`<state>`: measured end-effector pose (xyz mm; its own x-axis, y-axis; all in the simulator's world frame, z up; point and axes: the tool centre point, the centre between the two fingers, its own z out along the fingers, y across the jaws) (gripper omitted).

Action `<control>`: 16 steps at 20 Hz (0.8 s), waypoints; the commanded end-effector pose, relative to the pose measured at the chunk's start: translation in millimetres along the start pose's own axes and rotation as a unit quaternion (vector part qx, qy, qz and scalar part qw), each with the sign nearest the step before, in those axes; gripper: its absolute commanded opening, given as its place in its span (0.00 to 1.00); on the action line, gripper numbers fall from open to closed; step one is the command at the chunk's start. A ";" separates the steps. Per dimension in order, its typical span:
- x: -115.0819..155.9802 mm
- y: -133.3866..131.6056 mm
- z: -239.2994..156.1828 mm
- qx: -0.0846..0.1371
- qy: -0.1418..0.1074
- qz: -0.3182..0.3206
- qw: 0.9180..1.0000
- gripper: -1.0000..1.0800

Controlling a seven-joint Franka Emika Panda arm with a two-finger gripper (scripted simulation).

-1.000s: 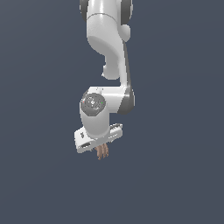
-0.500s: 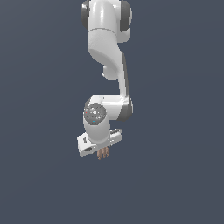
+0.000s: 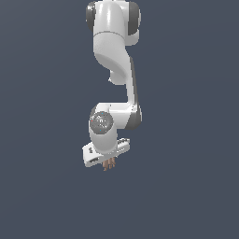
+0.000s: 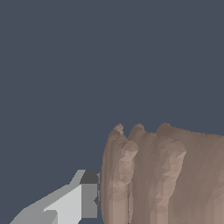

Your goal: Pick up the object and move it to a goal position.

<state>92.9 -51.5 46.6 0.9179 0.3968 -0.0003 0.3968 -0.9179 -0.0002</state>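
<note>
The object (image 3: 109, 164) is a small reddish-brown ribbed piece sticking out below my white gripper (image 3: 108, 161) in the exterior view. In the wrist view the object (image 4: 162, 175) fills the frame's lower part, showing several curved ridges. One grey-and-white finger (image 4: 83, 199) presses against its side; the other finger is hidden. The gripper is shut on the object, which still rests on the ground.
The white arm (image 3: 114, 70) hangs down from the exterior view's top. Around it there is only a plain dark blue-grey background, with no other objects or edges showing.
The arm has lowered its upper links and the gripper has shifted slightly down and toward the exterior view's right. The gripper has just closed on the object.
</note>
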 end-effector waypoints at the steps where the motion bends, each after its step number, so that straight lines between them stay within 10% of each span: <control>1: 0.1 0.1 -0.2 0.000 0.000 0.000 1.000 0.00; 16: -7.0 -8.9 -26.9 0.000 0.000 0.000 1.000 0.00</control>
<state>84.9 -47.5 66.5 0.9180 0.3967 -0.0012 0.3967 -0.9180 -0.0006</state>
